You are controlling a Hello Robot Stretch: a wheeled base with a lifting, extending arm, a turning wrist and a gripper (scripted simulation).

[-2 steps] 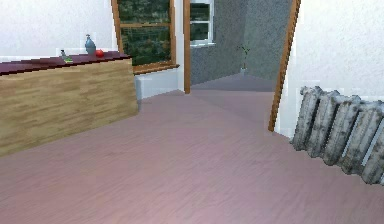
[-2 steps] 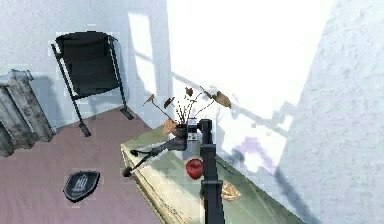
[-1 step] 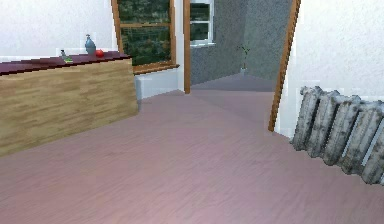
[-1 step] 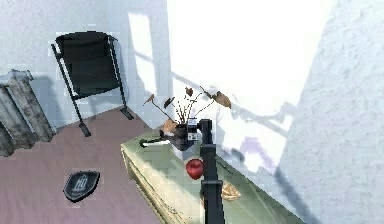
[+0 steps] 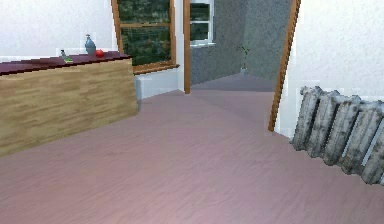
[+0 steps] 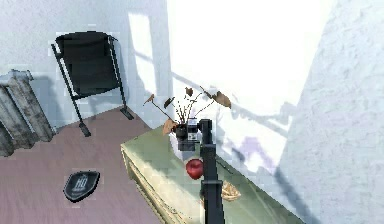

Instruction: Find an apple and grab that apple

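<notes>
A round red apple point(image 6: 195, 170) shows against the green low surface point(image 6: 165, 175), right at the left side of my arm's dark bar point(image 6: 210, 185). The gripper point(image 6: 184, 133) is farther up, by the white marked squares, in front of a potted plant point(image 6: 186, 108) with brown leaves. I cannot tell whether the gripper holds anything, nor whether the apple rests on the surface. In the forward view a small red blob point(image 5: 100, 53) sits on the dark-topped wooden counter point(image 5: 60, 95), beside a grey-blue vase point(image 5: 90, 44).
A black folding chair point(image 6: 90, 65) stands against the wall, with a radiator point(image 6: 20, 112) at the arm side view's left. A dark shield-shaped thing point(image 6: 82, 185) lies on the floor and a tan thing point(image 6: 229, 188) on the green surface. Ahead are a doorway point(image 5: 235, 50), another radiator point(image 5: 340, 125) and open floor.
</notes>
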